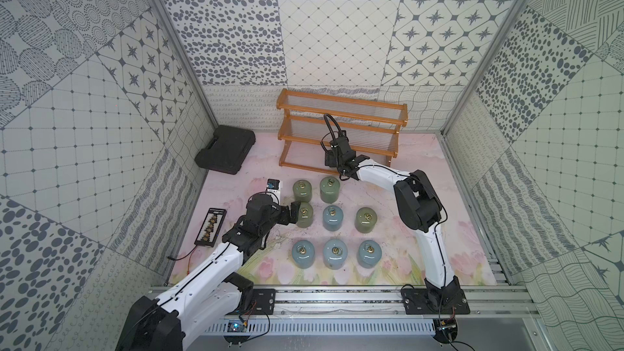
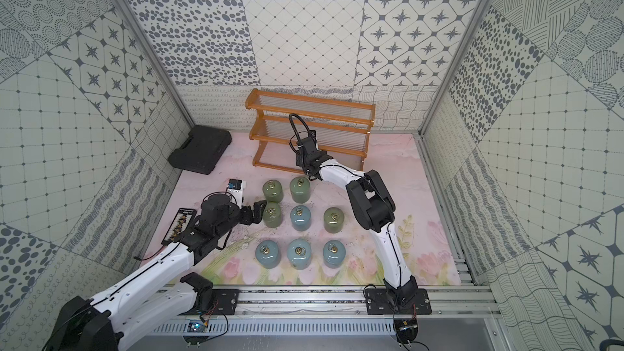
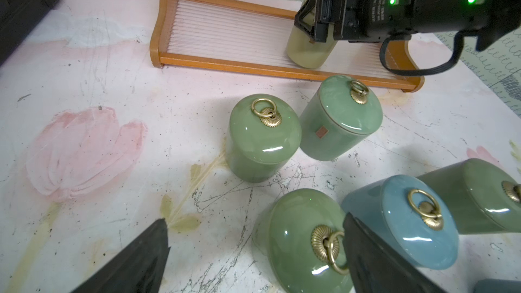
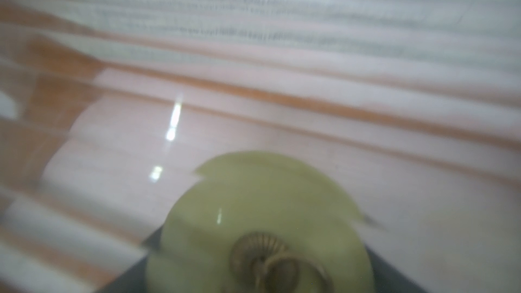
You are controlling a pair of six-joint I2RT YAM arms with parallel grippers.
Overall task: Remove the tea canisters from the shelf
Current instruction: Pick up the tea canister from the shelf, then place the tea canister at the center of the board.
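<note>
While the left gripper point(image 1: 293, 212) was held wide open beside a green canister point(image 1: 305, 215) on the table point(image 1: 388, 197), the right gripper point(image 3: 311, 21) was set around the lid of the cream canister point(image 3: 306, 49). That canister was stood upright on the lowest tier of the shelf point(image 1: 341, 109). A firm clamp could not be confirmed. Seven more canisters point(image 1: 333, 218) were stood on the table.

Four sage-green canisters point(image 1: 330, 189) and four pale blue canisters point(image 1: 335, 254), glossy with brass ring knobs point(image 3: 266, 112), dot the pink, tulip-painted worktop point(image 1: 260, 170). The shelf point(image 1: 341, 104) is orange-brown framed with clear ribbed panels. The ninth canister point(image 3: 307, 49) looks cream, perhaps yellowish; its right wrist view is blurred. The case point(image 1: 225, 149) is black. Walls point(image 1: 334, 38) carry grey dots, stars and grids on white.
</note>
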